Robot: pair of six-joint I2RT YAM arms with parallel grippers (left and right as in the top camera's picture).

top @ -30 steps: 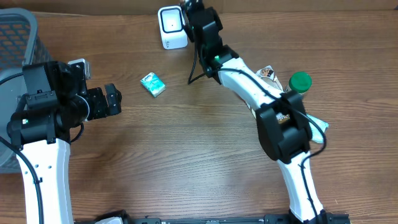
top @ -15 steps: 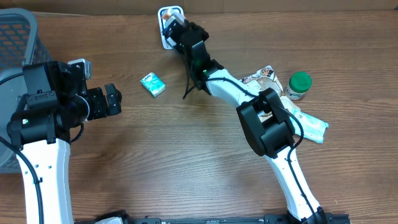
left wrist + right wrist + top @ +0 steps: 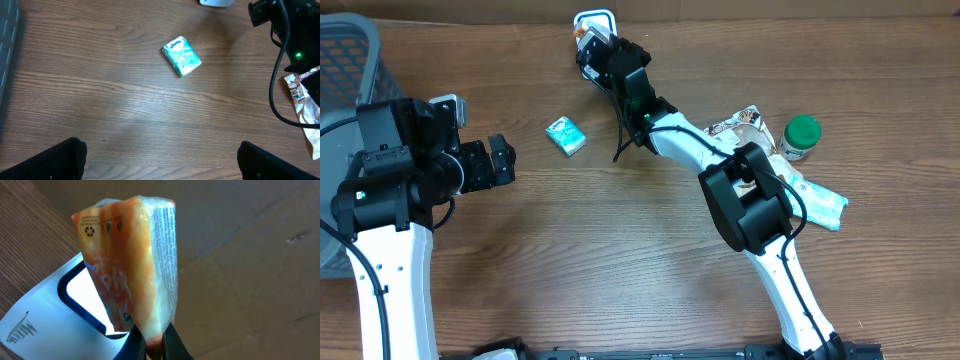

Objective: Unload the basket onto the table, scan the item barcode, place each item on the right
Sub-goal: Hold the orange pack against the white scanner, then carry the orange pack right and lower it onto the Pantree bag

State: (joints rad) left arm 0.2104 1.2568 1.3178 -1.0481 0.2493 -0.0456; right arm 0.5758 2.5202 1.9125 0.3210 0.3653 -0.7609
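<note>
Clamped shut, my right gripper [image 3: 154, 339] pinches an orange packet [image 3: 127, 255] by its lower edge and holds it upright just in front of the white scanner [image 3: 40, 315]. The packet overlaps the scanner's lit window in the wrist view, at the far edge of the wooden table [image 3: 620, 260]. My left gripper [image 3: 503, 163] hangs with fingers spread wide, holding nothing, above the boards. A small teal tissue pack [image 3: 181, 56] lies ahead of it. Off to my right, a green-lidded jar [image 3: 802, 134] stands beside crumpled wrappers [image 3: 823, 205]. A grey basket [image 3: 345, 60] sits at far left.
</note>
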